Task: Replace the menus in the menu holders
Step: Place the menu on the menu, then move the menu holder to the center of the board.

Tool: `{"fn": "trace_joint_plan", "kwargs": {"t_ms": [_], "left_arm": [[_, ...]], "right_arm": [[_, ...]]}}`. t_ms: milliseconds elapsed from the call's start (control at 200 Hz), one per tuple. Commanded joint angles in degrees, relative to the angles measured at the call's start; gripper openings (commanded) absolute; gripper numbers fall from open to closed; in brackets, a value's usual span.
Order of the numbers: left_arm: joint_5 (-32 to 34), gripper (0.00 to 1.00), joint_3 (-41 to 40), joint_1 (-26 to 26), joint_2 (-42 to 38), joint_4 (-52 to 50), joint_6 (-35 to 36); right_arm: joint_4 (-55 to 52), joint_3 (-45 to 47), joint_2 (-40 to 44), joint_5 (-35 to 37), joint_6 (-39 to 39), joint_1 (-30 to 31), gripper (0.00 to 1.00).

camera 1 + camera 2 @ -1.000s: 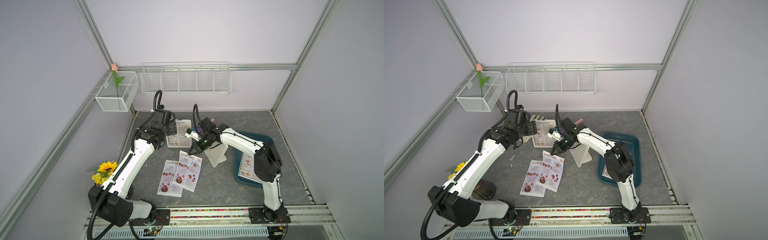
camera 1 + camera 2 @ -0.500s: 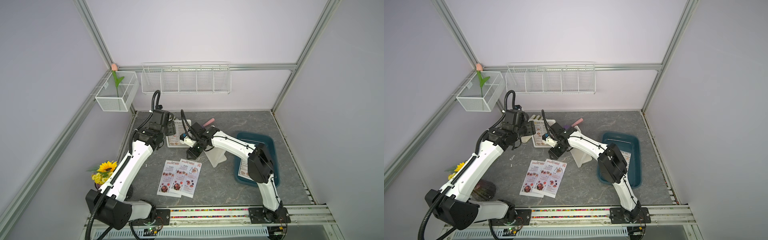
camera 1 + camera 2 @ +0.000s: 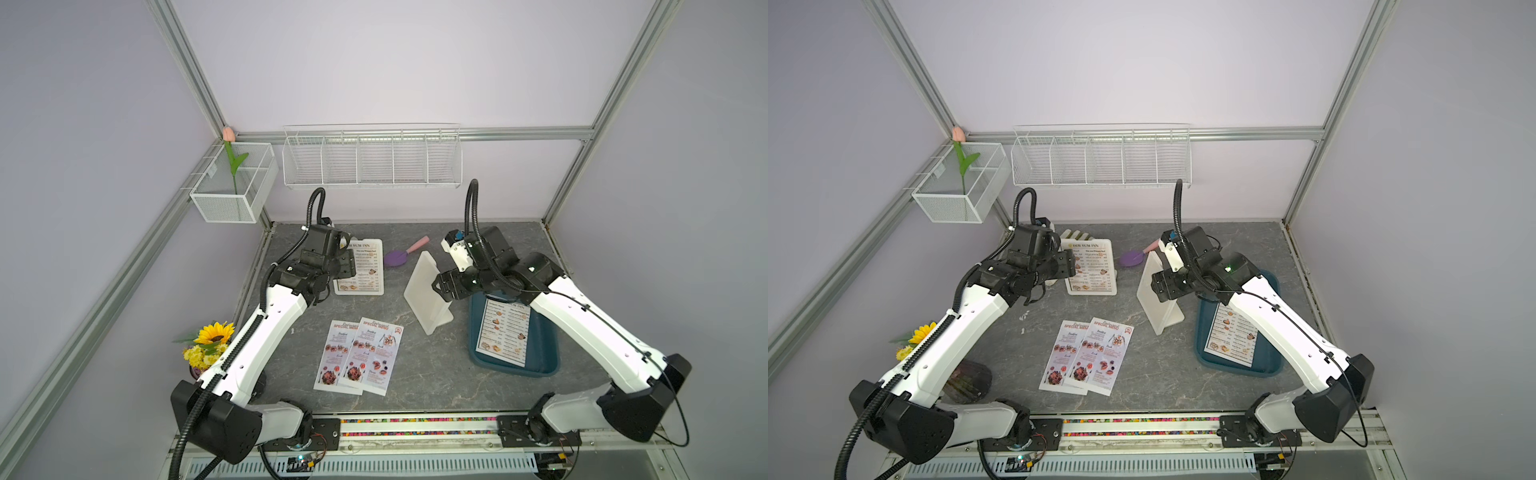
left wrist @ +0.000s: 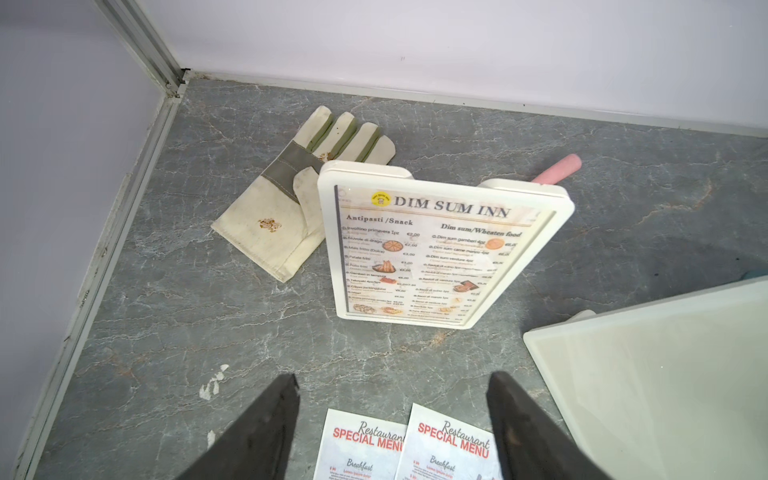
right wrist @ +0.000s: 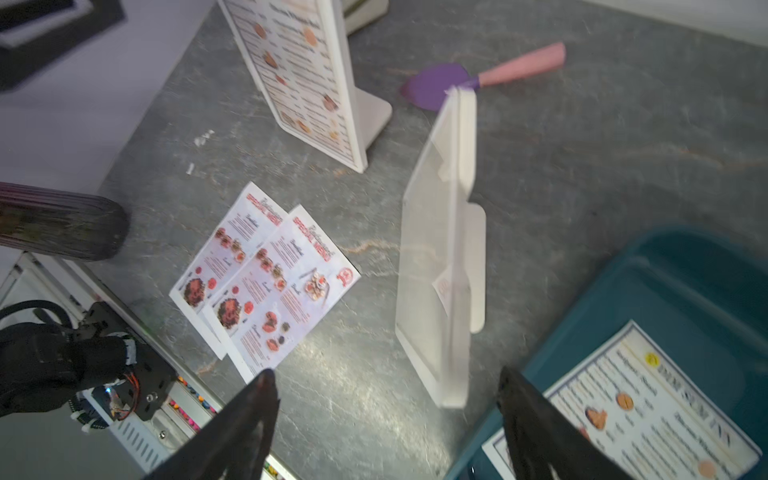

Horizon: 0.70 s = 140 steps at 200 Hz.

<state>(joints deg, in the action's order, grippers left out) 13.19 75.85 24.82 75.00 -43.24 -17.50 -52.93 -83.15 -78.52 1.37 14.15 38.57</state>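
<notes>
One menu holder (image 3: 359, 268) stands at 11 o'clock on the grey table (image 3: 436, 374), framing a white DIM SUM INN menu (image 4: 432, 257). The second menu holder (image 3: 426, 297), near centre, shows a blank face. Two SPECIAL MENU sheets (image 3: 359, 357) lie overlapping at 7 o'clock. At 3 o'clock a teal tray (image 3: 540, 365) holds another DIM SUM INN sheet (image 3: 503, 332). The left gripper (image 4: 392, 382) hovers before the filled holder with its jaws spread, gripping nothing. The right gripper (image 5: 386, 382), beside the blank one, is likewise spread. A wall-mounted wire basket (image 3: 232, 203) at 10 o'clock holds a tulip (image 3: 227, 134).
</notes>
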Motion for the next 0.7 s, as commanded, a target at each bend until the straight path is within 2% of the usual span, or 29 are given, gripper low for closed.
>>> {"fn": "trace_joint_plan", "kwargs": {"t_ms": [0, 140, 280, 405, 695], "left_arm": [[-0.7, 0.74, 1.3, 1.1, -0.6, -0.3, -0.6], [-0.6, 0.74, 2.7, 2.8, 0.6, -0.3, -0.5], [-0.4, 0.74, 3.7, 3.8, 1.0, -0.2, -0.5], [-0.4, 0.74, 4.4, 3.8, 1.1, -0.3, -0.3], [-0.3, 0.74, 4.5, 3.9, 1.8, 0.1, -0.4]], "right_arm": [[-2.7, 4.4, 1.2, 2.6, 3.6, -1.0, 0.86], [0.6, 6.7, -0.5, 2.0, 2.4, -1.1, 0.85], [4.1, 7.4, -3.5, 4.6, -0.2, -2.3, 0.82], [9.6, 7.1, -5.4, 6.0, -6.9, -3.3, 0.78], [17.5, 2.8, -13.6, 9.2, -18.7, -5.2, 0.78]]}}
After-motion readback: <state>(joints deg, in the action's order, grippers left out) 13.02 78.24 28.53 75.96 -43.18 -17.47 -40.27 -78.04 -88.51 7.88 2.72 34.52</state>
